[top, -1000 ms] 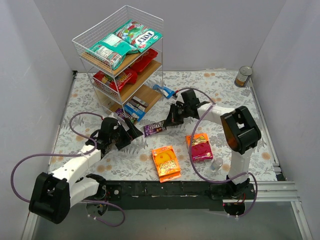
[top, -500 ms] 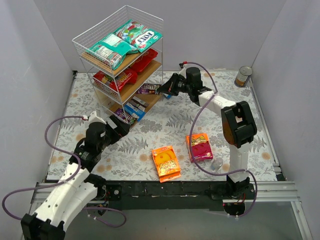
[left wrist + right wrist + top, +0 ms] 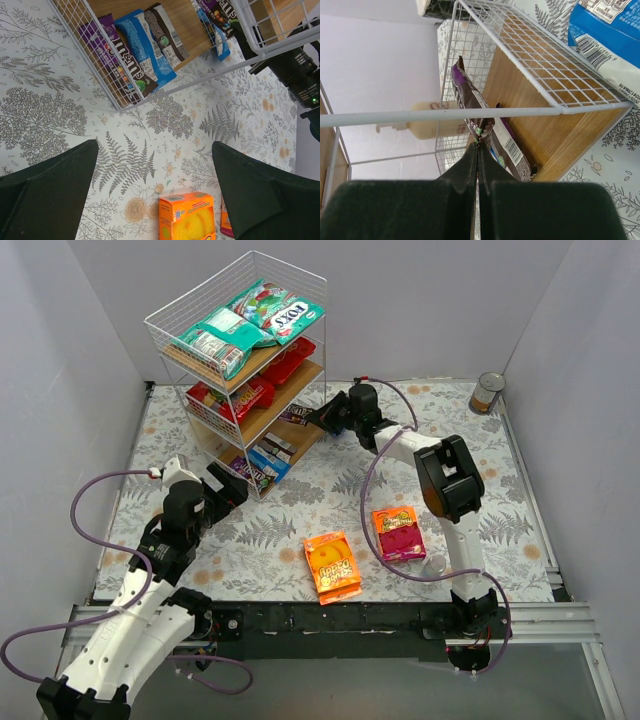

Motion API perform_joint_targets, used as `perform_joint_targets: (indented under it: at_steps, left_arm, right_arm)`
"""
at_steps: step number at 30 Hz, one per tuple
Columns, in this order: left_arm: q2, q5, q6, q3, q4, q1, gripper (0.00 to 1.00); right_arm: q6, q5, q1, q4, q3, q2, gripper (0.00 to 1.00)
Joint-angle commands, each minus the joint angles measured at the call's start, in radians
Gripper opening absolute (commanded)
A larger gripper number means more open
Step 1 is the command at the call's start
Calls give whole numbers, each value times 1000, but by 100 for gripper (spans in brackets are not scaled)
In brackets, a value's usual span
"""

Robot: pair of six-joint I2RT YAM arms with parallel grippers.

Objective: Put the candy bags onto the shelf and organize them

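Seemingly, a teal bag [image 3: 290, 312] on the shelf [image 3: 296, 428] reads "FOX'S".

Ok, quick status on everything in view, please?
left gripper, jaws wide open, empty, above the table
right gripper, jaws shut on purple pack at the shelf
purple pack, held, poking into bottom tier
orange bag, flat on table
pink-orange bag, flat on table
teal-green bags, on top tier
red bags, on middle tier
small packs, lying on bottom tier
tin can, upright
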Motion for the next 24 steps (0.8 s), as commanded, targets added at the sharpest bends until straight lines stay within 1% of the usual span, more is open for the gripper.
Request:
perform_joint_targets:
  at_steps: [1, 7, 11, 24]
  left_arm:
    - [0, -17, 6, 9, -17, -2, 98]
    - [0, -23, 8, 12, -25, -2, 98]
    - [0, -23, 6, 12, -26, -2, 98]
    - [0, -32, 5, 8, -34, -2, 98]
  right_arm:
    - [28, 95, 10, 26, 28, 16, 1]
    - [64, 92, 14, 15, 14, 63, 1]
    - [54, 81, 19, -23, 48, 96, 1]
    - [125, 67, 59, -17, 0, 123, 1]
